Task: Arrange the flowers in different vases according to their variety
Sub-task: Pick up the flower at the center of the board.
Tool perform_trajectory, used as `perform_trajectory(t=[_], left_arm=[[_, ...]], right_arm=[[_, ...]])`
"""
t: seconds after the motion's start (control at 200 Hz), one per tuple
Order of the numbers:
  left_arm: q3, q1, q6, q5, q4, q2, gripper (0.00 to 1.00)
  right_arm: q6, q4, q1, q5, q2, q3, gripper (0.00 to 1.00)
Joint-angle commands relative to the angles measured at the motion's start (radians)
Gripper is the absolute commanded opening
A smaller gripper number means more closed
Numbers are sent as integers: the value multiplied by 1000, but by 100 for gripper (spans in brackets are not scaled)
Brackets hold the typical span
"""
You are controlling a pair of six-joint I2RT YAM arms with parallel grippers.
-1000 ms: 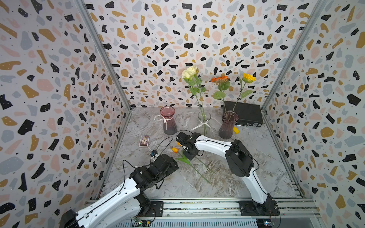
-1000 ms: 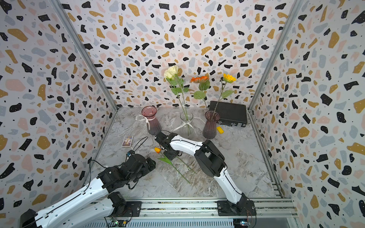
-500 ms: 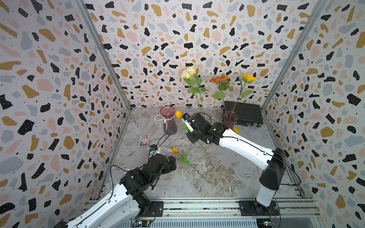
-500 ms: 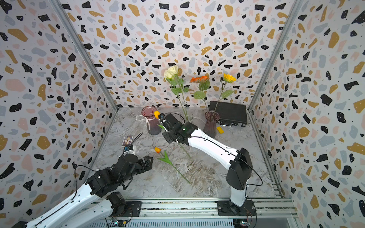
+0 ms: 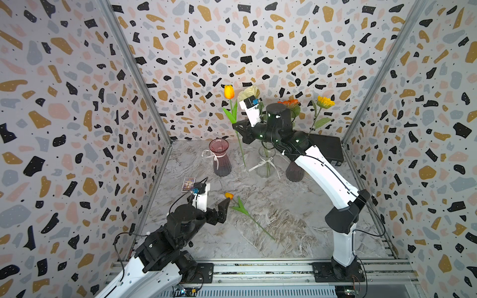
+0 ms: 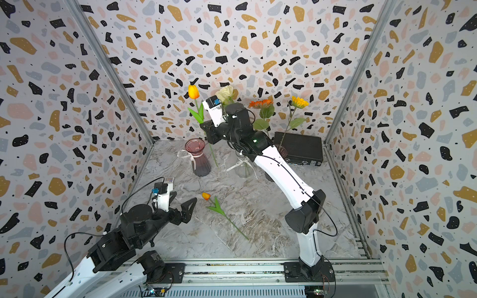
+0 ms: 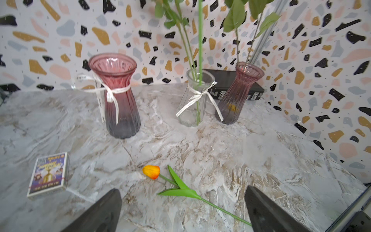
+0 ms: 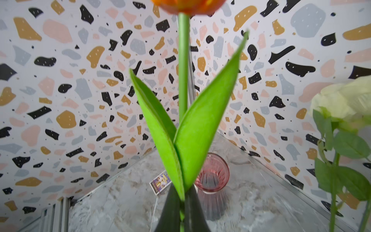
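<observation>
Table (image 5: 296, 206): carrying 3 vases in a row at the back, one tulip lying nr the front.
Pink vase (image 5: 220, 157): standing empty.
Clear vase (image 5: 265, 162): holding cream rose (image 5: 249, 91) stems.
Purple-brown vase (image 7: 236, 94): holding orange daisy (image 5: 290, 103) + yellow daisy (image 5: 325, 102).
Held tulip (image 5: 231, 116): hanging upright, bloom up, long axis vertical. Stem end is dangling betw pink & clear vases, beside the pink rim, not in it.
Key relation: pink mouth is sitting below & to one side of my R claw. I'm judging shift over, then lower.
Lying tulip (image 5: 242, 209): resting flat, bloom end nearest my L claw, so L arm is nearer.
R claw (image 5: 238, 127): pinching the Held tulip's stem under its leaves.
L claw (image 7: 181, 189): spread wide, hovering just short of the Lying tulip.
</observation>
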Motion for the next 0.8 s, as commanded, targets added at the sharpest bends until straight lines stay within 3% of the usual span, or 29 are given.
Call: perform_trajectory(t=[0.0,0.285,0.45,0.796], left_arm=[[10,-3,161,59,79,-37,100],[17,-2,292,62,33,-72,100],[-2,-3,355,49,64,-100,100],[-23,-3,415,44,39,-122,100]], right_arm=[[68,193,-12,-143,60,53,0],[150,524,-41,-193,264,171,0],[206,579,-59,-196,337,263,0],[239,659,-75,-160,356,266,0]])
